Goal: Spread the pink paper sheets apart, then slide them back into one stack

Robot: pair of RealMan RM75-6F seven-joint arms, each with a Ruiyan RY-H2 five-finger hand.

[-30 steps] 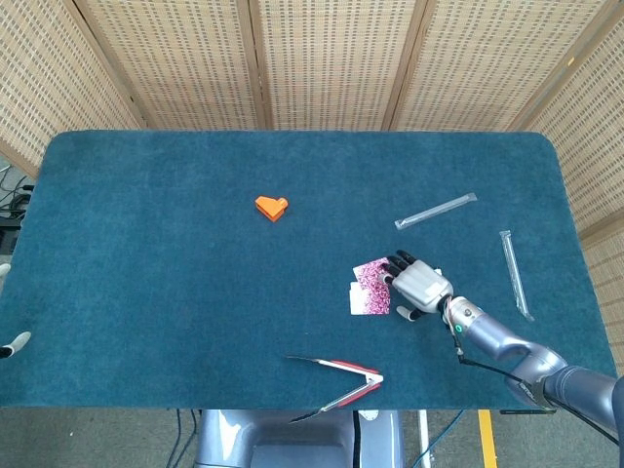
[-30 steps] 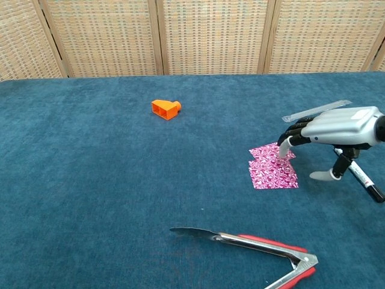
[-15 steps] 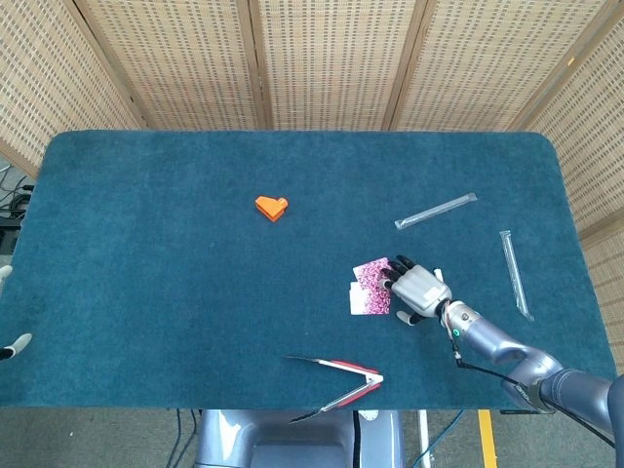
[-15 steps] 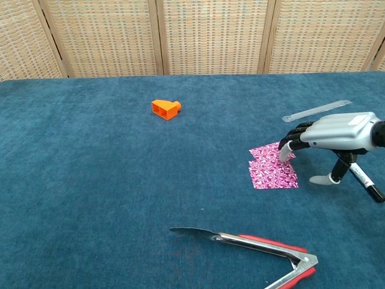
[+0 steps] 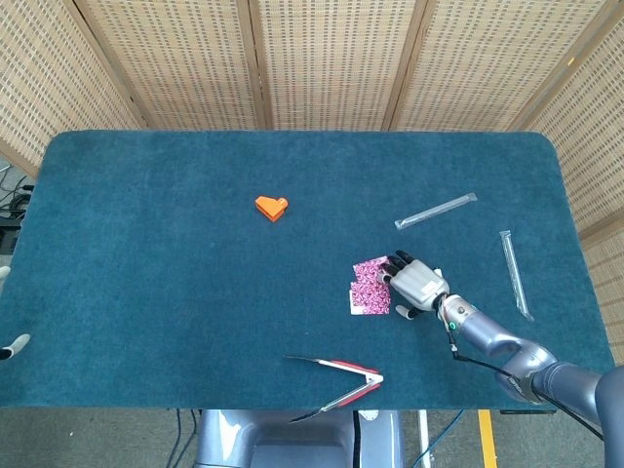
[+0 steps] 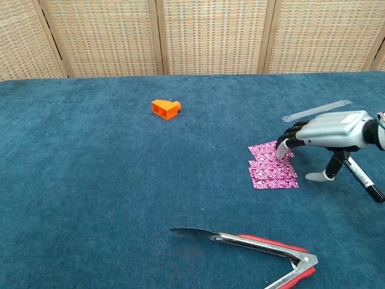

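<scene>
The pink patterned paper sheets point(image 5: 370, 287) point(image 6: 271, 166) lie flat on the blue cloth right of centre, overlapping in a short staggered fan. My right hand point(image 5: 418, 283) point(image 6: 329, 128) hovers palm down just right of them. Its dark fingertips point(image 6: 281, 149) press on the far sheet, and its thumb points down to the cloth, apart from the fingers. It holds nothing. Only pale slivers of my left hand point(image 5: 14, 343) show at the left edge of the head view, too little to read.
An orange block point(image 5: 272, 207) point(image 6: 165, 109) sits at the centre back. Red-handled metal tongs point(image 5: 341, 380) point(image 6: 258, 245) lie near the front edge. One clear wrapped stick lies behind the hand, another right of it, and a black pen point(image 6: 364, 179) under the wrist.
My right hand has shifted slightly left and away, dragging the far sheet, so the sheets are now fanned out a little more.
</scene>
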